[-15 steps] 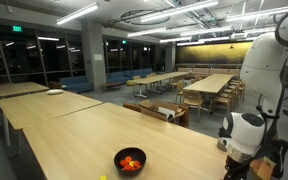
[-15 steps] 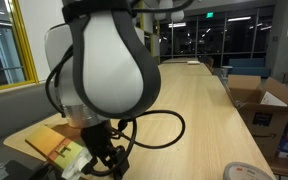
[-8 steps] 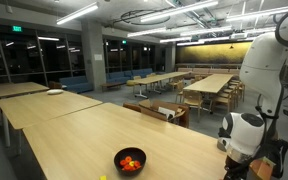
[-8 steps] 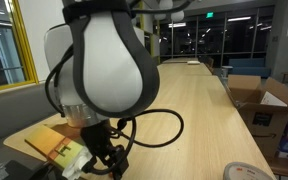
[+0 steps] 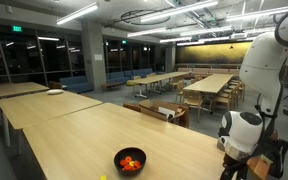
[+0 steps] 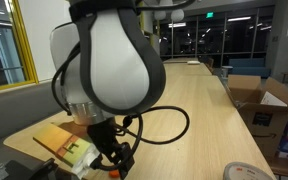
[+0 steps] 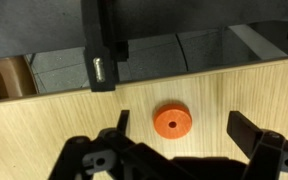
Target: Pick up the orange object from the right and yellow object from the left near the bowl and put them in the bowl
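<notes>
Wrist view, orange object (image 7: 172, 121) between spread hand (image 7: 180, 124)

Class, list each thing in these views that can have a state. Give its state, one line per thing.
orange object: flat on the table, not gripped.
gripper: open, astride the orange object, not touching it.
bowl: upright on the table, red pieces inside.
yellow object: on the table beside the bowl, outside it.
</notes>
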Available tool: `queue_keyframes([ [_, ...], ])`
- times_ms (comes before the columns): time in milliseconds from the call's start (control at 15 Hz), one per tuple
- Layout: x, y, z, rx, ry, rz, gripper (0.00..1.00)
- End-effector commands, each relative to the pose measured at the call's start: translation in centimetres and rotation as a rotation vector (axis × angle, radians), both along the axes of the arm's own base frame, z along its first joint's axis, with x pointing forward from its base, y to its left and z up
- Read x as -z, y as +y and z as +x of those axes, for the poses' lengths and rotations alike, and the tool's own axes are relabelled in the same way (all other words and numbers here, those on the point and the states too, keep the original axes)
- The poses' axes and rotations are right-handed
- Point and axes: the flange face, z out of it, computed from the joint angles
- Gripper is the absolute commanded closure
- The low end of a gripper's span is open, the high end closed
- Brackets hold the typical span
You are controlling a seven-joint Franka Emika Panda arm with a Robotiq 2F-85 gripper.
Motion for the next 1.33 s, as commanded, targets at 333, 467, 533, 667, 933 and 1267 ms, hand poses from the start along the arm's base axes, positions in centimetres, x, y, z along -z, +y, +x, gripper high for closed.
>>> queue_keyframes([
  [333, -0.1, -1.1, 1.6, -0.026, 0.001, 0.008, 0.00],
  [467, 0.0, -1.2, 1.8, -0.035, 0.007, 0.013, 0.00],
  [533, 0.1, -1.2, 2.0, -0.048, 0.017, 0.025, 0.00],
  [667, 0.2, -1.2, 2.4, -0.059, 0.032, 0.046, 0.00],
  [933, 0.3, -1.4, 3.1, -0.067, 0.054, 0.077, 0.00],
  [1267, 0.6, -1.8, 3.6, -0.067, 0.067, 0.092, 0.26],
])
